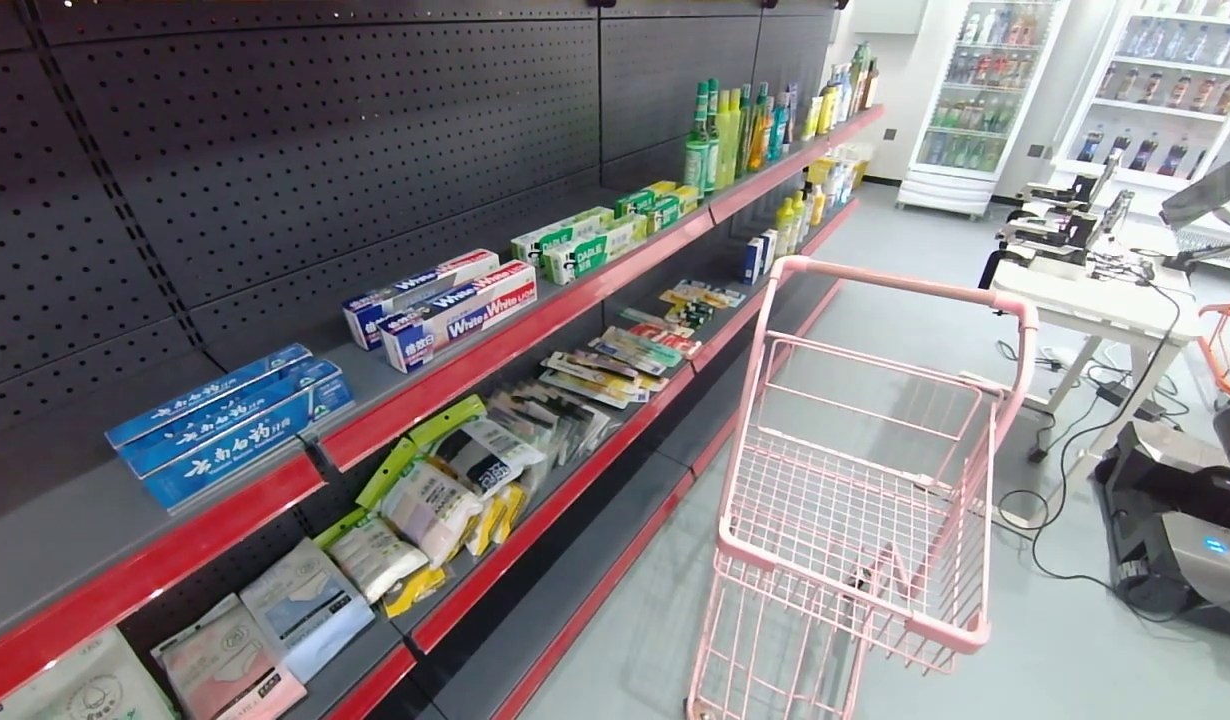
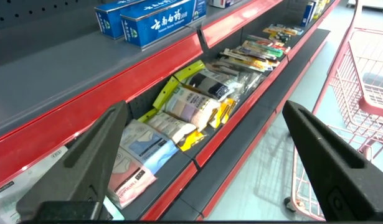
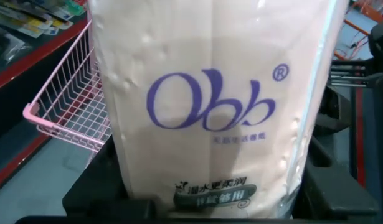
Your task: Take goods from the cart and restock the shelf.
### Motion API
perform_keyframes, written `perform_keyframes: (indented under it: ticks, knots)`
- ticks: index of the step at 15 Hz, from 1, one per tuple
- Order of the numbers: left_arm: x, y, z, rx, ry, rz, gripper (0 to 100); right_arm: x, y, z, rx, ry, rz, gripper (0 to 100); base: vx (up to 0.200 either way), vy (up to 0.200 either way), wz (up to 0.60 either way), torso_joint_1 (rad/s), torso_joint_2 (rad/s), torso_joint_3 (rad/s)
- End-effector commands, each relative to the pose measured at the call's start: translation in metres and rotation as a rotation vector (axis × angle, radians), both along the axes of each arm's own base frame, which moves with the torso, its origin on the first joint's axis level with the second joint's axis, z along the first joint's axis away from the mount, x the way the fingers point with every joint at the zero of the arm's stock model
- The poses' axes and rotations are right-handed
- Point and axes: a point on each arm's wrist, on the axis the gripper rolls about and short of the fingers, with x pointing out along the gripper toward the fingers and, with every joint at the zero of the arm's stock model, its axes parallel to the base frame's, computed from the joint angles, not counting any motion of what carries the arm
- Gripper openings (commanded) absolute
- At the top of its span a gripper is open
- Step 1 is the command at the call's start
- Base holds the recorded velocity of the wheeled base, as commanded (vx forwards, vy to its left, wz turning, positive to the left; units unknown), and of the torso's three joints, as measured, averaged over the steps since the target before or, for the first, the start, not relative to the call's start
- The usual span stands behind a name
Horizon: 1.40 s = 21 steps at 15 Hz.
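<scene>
The shelf (image 1: 425, 395) carries blue boxes (image 1: 230, 425) on its upper tier and soft packs (image 1: 435, 500) on the tier below. The left gripper (image 2: 203, 111) hangs over that lower tier with its fingers (image 2: 98, 155) spread wide apart. Just right of the shelf stands the pink wire cart (image 1: 895, 283), and near it the right gripper (image 3: 213, 196) is clamped on a cream pack (image 3: 210, 106), with a white table (image 1: 1105, 300) farther right.

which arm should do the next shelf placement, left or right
Right. The right gripper holds the cream pack, and the pink cart looks empty. The left gripper hangs open and empty beside the shelf, with nothing to place.
</scene>
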Motion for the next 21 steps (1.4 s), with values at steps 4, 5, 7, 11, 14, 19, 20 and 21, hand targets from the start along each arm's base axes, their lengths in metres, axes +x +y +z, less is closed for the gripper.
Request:
perform_keyframes:
  ticks: [4,5,7,11,14,19,20,21]
  knots:
    - [0.000,0.000,0.000,0.000,0.001,0.001,100,-0.027,0.004,-0.015,-0.051,-0.038,-0.004,0,0.000,0.000,0.00,0.129,-0.28,-0.157]
    - [0.000,0.000,0.000,0.000,0.001,0.001,100,-0.027,0.004,-0.015,-0.053,-0.037,-0.005,0,0.000,0.000,0.00,0.163,-0.37,-0.207]
    - [0.000,0.000,0.000,0.000,0.001,0.001,100,-0.026,0.004,-0.020,-0.063,-0.020,-0.002,0,0.000,0.000,0.00,0.164,-0.36,-0.193]
    - [0.000,0.000,0.000,0.000,0.001,0.001,100,-0.025,0.004,-0.022,-0.099,0.003,0.012,0,0.000,0.000,0.00,0.166,-0.35,-0.184]
    - [0.000,0.000,0.000,0.000,0.001,0.001,100,-0.023,0.004,-0.022,-0.115,0.009,0.027,0,0.000,0.000,0.00,0.173,-0.35,-0.183]
    - [0.000,0.000,0.000,0.001,0.001,-0.001,100,-0.023,0.004,-0.022,-0.117,0.011,0.027,0,0.000,0.000,0.00,0.150,-0.30,-0.162]
    - [0.000,0.000,0.000,0.001,0.001,-0.001,100,-0.022,0.004,-0.022,-0.117,0.016,0.028,0,0.000,0.000,0.00,0.105,-0.21,-0.100]
    - [0.000,0.000,0.000,0.003,0.001,-0.001,100,-0.022,0.004,-0.023,-0.117,0.019,0.029,0,0.000,0.000,0.00,0.105,-0.21,-0.105]
